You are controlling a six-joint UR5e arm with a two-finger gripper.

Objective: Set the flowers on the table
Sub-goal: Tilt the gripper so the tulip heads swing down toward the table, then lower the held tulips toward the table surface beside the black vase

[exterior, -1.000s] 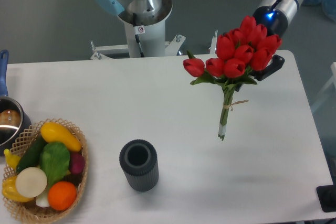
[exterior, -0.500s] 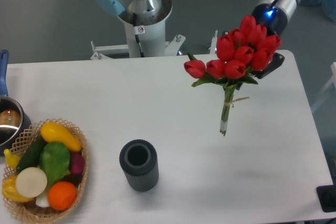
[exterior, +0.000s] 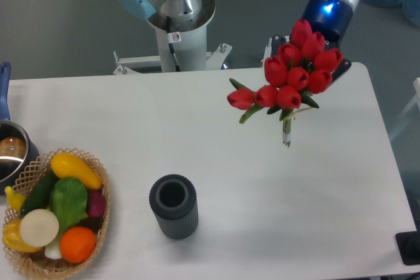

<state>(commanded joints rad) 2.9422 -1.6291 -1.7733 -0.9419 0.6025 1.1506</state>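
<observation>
The flowers [exterior: 292,73], a bunch of red tulips with green leaves and tied stems, hang in the air over the far right part of the white table [exterior: 216,155]. The blooms tip towards the camera, and only a short length of stem [exterior: 287,129] shows below them. My gripper [exterior: 333,71] is behind the blooms and shut on the flowers. Only one black finger [exterior: 342,69] shows at their right side. The arm's wrist [exterior: 328,4], lit blue, is just above.
A dark grey ribbed cylinder vase [exterior: 173,206] stands upright near the table's front middle. A wicker basket [exterior: 103,191] of vegetables sits at the front left, with a pot [exterior: 9,154] behind it at the left edge. The arm's base [exterior: 177,24] stands beyond the far edge.
The bunch has tilted, so its stems look much shorter than before. The wrist has moved up and a little left.
</observation>
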